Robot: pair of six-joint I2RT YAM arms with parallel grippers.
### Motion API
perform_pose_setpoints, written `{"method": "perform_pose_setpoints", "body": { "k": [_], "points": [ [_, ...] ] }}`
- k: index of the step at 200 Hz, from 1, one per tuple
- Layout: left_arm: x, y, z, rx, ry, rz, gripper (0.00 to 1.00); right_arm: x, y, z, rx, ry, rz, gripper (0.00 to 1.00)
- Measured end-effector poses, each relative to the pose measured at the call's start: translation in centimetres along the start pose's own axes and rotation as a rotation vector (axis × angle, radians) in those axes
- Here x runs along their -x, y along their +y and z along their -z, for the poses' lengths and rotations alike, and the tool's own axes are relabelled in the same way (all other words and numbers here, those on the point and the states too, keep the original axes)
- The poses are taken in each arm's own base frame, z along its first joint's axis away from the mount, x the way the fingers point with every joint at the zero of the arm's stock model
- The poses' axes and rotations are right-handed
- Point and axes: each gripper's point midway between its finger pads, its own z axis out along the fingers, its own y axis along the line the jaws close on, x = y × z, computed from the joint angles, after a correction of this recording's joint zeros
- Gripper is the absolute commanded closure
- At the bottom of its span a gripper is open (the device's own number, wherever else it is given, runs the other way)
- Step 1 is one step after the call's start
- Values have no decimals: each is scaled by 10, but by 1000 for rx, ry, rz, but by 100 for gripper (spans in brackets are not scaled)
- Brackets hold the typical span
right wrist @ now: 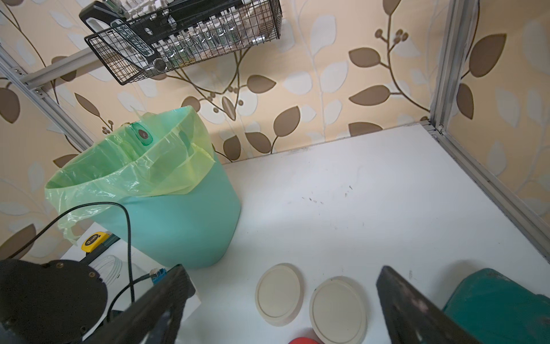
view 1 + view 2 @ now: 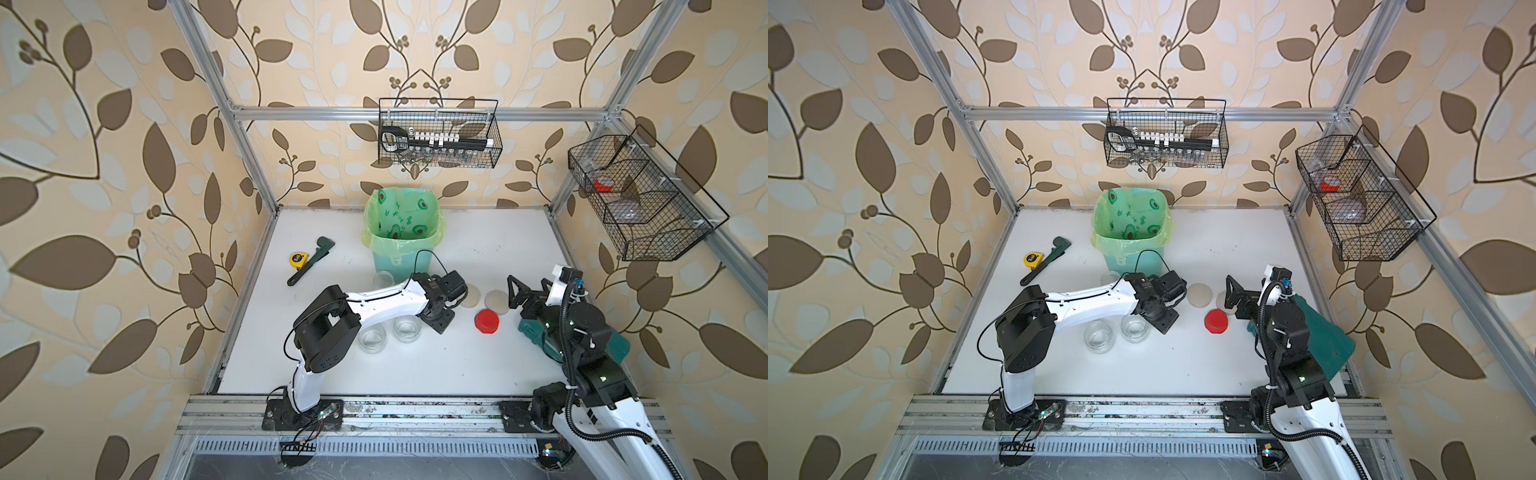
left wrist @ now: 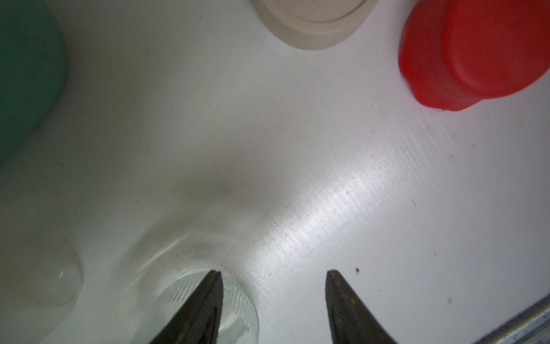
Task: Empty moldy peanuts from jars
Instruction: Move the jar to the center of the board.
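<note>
Found the left gripper (image 3: 273, 272) partly spread in the left wrist view, with nothing pinched between its fingers; saw one dark finger (image 3: 205, 300) crossing the mouth of a short clear jar (image 3: 238, 306) at the bottom middle and the other over bare white table (image 3: 297, 149). Could not judge any contact between that finger and the glass. Spotted one beige lid (image 3: 312, 20) at the top edge and the red lid (image 3: 476, 50) at the upper right. Found the right gripper (image 1: 281, 268) spread wide in the right wrist view, gripping nothing, with that lid and the other beige lid (image 1: 337, 309) showing side by side between its fingers at the bottom middle. Counted three open jars in a top view: the short clear jar (image 2: 407, 328) just beside the left gripper at the centre, a second jar (image 2: 372, 337) just left of it, a third jar (image 2: 384, 277) half hidden behind the left arm, just below the mint-green bin (image 2: 384, 259). Could not place the moldy peanuts from any view. Farther out, noted a yellow tape measure (image 2: 297, 259) touching a dark wrench (image 2: 309, 262) left of centre.
</note>
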Motion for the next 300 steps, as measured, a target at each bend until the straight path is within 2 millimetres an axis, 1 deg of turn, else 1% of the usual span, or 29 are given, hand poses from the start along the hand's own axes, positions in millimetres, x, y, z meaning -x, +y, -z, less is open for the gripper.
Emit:
{"method": "perform_pose_setpoints", "body": {
  "k": [58,78,94,103,118,137,150,164,173,174,178,181,185,195,199,202,204,209,217,228,237,249,263,283,300],
  "points": [
    [-22,12,-10,52,52,9,44,-2,-1,-1,-3,7,1,1],
    [-23,15,-7,63,49,9,44,-2,-1,-1,-4,9,1,1],
    [-20,17,0,73,30,10,43,-3,-1,-2,-4,10,1,1],
    [-18,18,4,76,17,10,41,-3,-1,-2,-5,12,2,1],
    [-13,20,12,86,-11,10,33,-4,-1,-3,-6,16,2,1],
    [-2,21,27,88,-69,0,25,-6,-2,-4,-9,23,3,1],
    [10,21,45,81,-140,-6,21,-7,-2,-6,-11,26,8,1],
    [27,22,75,73,-263,-10,19,-8,-3,-8,-17,30,15,1],
    [36,25,101,69,-361,-5,17,-9,-4,-10,-23,33,23,1],
    [37,25,106,68,-378,-6,17,-9,-4,-10,-24,33,23,1],
    [39,27,117,69,-416,0,15,-10,-5,-10,-27,32,26,1],
    [41,29,129,69,-457,0,13,-10,-5,-11,-29,32,29,1],
    [42,32,141,70,-494,9,12,-11,-6,-11,-32,30,31,1],
    [43,40,179,76,-614,26,12,-12,-9,-12,-40,24,38,1],
    [42,43,191,75,-652,37,12,-12,-10,-13,-43,21,40,1],
    [41,46,204,79,-692,43,11,-13,-11,-13,-47,18,42,1],
    [41,47,208,79,-707,47,11,-13,-11,-13,-48,17,44,1],
    [37,53,225,83,-765,56,8,-14,-13,-14,-52,15,49,1],
    [31,61,245,87,-838,78,4,-16,-15,-15,-59,14,53,1],
    [18,76,264,108,-911,103,2,-16,-17,-15,-70,14,58,1],
    [6,92,271,136,-946,138,1,-14,-19,-16,-76,8,61,1],
    [-10,115,273,197,-966,185,1,-12,-20,-17,-84,-2,65,1],
    [-30,141,269,288,-970,241,1,-9,-21,-17,-94,-13,75,1],
    [-63,174,253,437,-959,293,1,-4,-23,-18,-109,-41,95,1],
    [-87,195,234,531,-934,319,1,0,-26,-21,-129,-58,119,1]
  ]
}}
